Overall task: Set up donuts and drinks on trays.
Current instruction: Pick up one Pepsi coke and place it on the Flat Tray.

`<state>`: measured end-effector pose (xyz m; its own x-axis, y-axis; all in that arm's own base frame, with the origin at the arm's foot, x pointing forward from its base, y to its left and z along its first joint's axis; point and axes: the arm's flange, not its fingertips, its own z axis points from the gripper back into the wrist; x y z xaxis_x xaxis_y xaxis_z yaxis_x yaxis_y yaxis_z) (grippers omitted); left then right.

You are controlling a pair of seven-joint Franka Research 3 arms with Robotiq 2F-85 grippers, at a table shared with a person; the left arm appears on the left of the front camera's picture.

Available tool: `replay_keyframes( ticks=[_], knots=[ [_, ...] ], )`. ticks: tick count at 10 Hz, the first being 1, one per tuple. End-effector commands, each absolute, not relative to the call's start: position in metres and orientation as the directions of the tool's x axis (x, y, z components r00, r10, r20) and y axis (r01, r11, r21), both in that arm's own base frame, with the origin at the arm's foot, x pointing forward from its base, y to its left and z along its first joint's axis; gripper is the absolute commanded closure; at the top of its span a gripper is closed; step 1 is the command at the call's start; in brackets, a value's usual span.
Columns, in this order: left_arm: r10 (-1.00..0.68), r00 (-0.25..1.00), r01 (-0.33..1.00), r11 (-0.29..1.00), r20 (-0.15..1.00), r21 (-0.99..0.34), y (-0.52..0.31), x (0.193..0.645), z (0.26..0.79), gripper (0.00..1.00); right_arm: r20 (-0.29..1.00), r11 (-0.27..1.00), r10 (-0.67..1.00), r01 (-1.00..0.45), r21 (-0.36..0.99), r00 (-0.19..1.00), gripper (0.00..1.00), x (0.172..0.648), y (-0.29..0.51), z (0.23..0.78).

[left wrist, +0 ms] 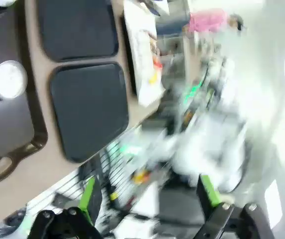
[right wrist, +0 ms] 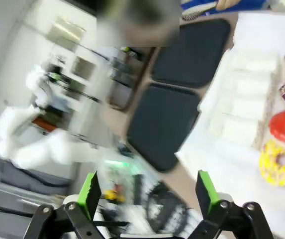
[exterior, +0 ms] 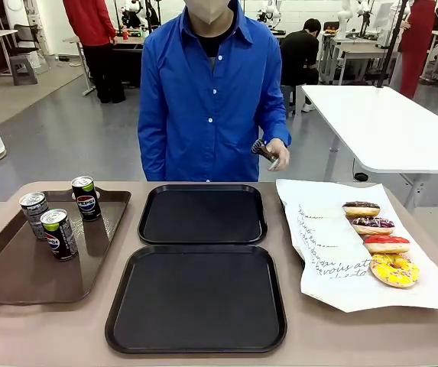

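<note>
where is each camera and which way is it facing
Front: fixed at the robot's edge, facing the person across the black trays.
Left wrist: on the left arm, tilted over a can, open left tool at bottom.
Right wrist: on the right arm, over the donuts, open right tool at bottom.
Shared: the black trays.
</note>
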<state>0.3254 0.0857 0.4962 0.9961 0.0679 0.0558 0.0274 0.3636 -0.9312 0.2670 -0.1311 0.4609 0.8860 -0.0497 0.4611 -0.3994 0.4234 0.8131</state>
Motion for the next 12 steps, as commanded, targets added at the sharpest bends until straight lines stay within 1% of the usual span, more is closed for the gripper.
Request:
replay_keyframes(
  ticks=[1,2,4,5,6,7,9,11,12],
  knots=[
    [0.246,0.966,-0.144,0.268,-0.076,-0.953,0.11,0.338,0.479,0.0,0.172,0.07,-0.36,-0.158,0.985,0.917,0.0,0.273,-0.168,0.44],
    [0.288,0.951,-0.172,0.208,-0.107,-0.963,0.13,0.339,0.462,0.0,0.151,0.044,-0.395,-0.145,0.988,0.906,0.0,0.27,-0.187,0.429],
    [0.346,0.928,-0.202,0.149,-0.141,-0.968,0.163,0.334,0.439,0.0,0.098,0.033,-0.483,-0.094,0.995,0.87,0.0,0.258,-0.217,0.415],
    [0.379,0.913,-0.214,0.125,-0.153,-0.969,0.179,0.327,0.431,0.0,0.101,0.073,-0.481,-0.076,0.994,0.871,0.0,0.25,-0.226,0.416],
    [0.41,0.898,-0.219,0.105,-0.158,-0.97,0.193,0.318,0.426,0.0,0.138,0.174,-0.421,-0.069,0.982,0.897,0.0,0.242,-0.232,0.421],
    [0.43,0.889,-0.22,0.1,-0.157,-0.97,0.2,0.312,0.426,0.0,0.135,0.246,-0.378,-0.041,0.968,0.916,0.0,0.235,-0.234,0.428],
    [0.45,0.881,-0.22,0.113,-0.147,-0.969,0.209,0.305,0.429,0.0,0.102,0.34,-0.332,0.018,0.94,0.938,0.0,0.222,-0.236,0.443],
    [0.448,0.884,-0.214,0.14,-0.13,-0.967,0.21,0.302,0.43,0.0,0.101,0.375,-0.344,0.038,0.926,0.934,0.0,0.217,-0.238,0.45],
    [0.457,0.874,-0.24,0.113,-0.164,-0.964,0.213,0.304,0.426,0.0,0.111,0.34,-0.351,0.016,0.94,0.93,0.0,0.227,-0.241,0.438]
  ],
)
